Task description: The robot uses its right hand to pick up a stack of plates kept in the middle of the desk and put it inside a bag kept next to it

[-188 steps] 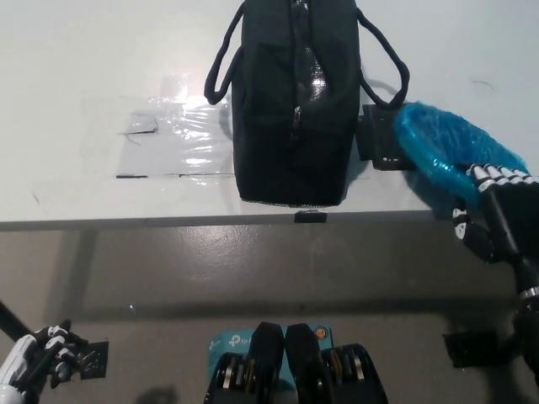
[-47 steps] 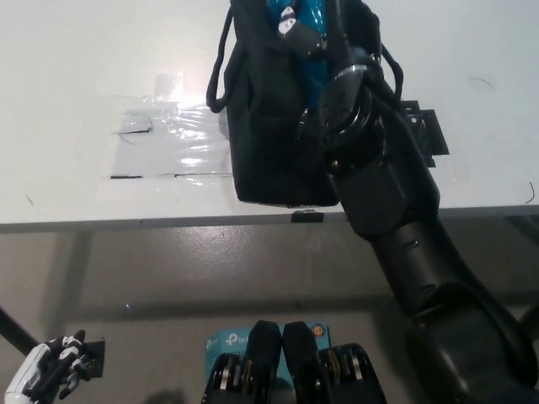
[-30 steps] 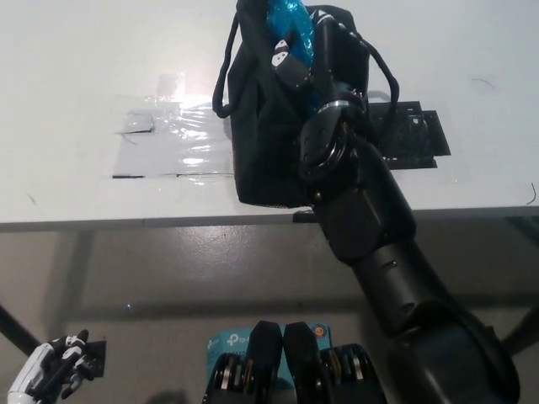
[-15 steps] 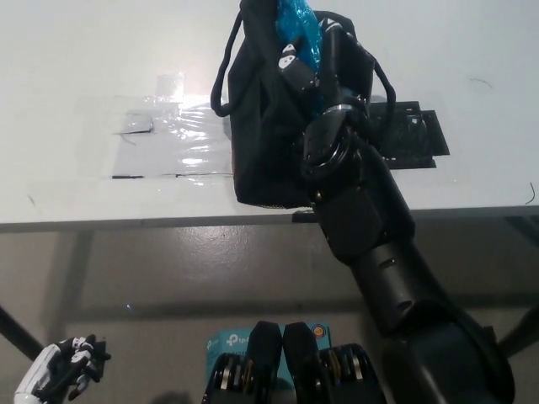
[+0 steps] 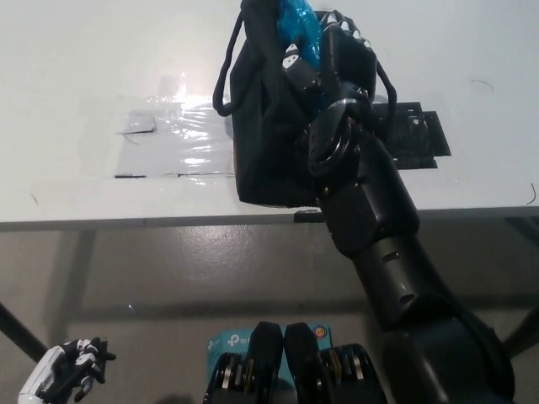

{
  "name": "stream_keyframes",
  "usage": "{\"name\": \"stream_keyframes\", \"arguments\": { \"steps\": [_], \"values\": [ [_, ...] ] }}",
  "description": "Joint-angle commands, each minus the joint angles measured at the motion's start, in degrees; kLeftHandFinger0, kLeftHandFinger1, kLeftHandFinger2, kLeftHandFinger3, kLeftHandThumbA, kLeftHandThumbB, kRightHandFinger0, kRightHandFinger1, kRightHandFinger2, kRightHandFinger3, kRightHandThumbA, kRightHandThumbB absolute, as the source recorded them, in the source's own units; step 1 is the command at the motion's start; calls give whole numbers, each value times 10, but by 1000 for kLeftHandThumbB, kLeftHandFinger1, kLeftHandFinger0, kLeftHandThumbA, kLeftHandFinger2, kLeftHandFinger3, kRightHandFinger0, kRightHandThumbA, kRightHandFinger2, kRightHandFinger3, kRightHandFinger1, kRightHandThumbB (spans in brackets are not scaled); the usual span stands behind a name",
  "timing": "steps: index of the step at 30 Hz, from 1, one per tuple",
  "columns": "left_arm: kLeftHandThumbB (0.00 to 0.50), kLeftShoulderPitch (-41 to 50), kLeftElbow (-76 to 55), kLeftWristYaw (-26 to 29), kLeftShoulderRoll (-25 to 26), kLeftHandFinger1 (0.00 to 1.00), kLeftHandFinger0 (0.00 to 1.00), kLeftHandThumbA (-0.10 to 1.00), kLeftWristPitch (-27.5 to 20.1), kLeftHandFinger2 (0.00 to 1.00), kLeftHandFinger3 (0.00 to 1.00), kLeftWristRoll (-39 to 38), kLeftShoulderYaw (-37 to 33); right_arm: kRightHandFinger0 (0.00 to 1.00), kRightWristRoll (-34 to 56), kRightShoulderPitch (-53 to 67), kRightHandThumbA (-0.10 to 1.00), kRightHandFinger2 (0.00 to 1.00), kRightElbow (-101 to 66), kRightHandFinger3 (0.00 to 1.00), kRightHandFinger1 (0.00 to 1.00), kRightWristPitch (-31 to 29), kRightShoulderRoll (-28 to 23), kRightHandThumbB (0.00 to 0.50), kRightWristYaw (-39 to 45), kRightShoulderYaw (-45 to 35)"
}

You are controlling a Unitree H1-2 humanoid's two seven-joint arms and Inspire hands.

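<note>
We see our right robot hand (image 5: 324, 55) open beside the blue plate stack (image 5: 296, 21) in the mouth of the black bag (image 5: 265, 126) on the bench (image 5: 84, 67). Our left robot hand (image 5: 63, 380) rests low at the far left, fingers loosely curled on nothing

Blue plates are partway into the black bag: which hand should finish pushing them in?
The right hand. It is already at the bag mouth, open beside the blue plates, which stick up out of the opening. The left hand hangs low, below the desk edge.
</note>
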Motion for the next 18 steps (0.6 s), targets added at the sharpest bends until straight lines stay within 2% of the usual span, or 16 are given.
{"name": "stream_keyframes", "arguments": {
  "steps": [1,4,7,11,13,18],
  "values": [
    [500,0,-5,-9,7,268,15,453,-21,441,452,0,2,1000,-99,-19,913,1000,-6,1000,1000,17,-10,500,103,-7],
    [500,-1,-2,-12,7,270,16,428,-18,435,439,-4,3,1000,-110,-32,940,1000,-17,1000,1000,17,-12,500,117,-7],
    [500,0,-3,-7,7,265,15,421,-17,427,430,2,1,1000,-112,-48,888,1000,-32,1000,1000,17,-16,500,126,-4],
    [500,2,-5,-8,8,262,16,425,-20,431,426,2,1,1000,-131,-59,886,1000,-35,1000,1000,17,-16,500,138,-7],
    [500,1,-4,-8,5,274,23,390,-10,434,415,-3,4,1000,-157,-98,929,1000,-34,1000,1000,17,-15,500,156,-20],
    [500,4,-4,-9,5,272,23,384,-11,436,414,-5,3,1000,-176,-103,912,1000,-37,1000,1000,17,-7,500,163,-39]
  ]
}}
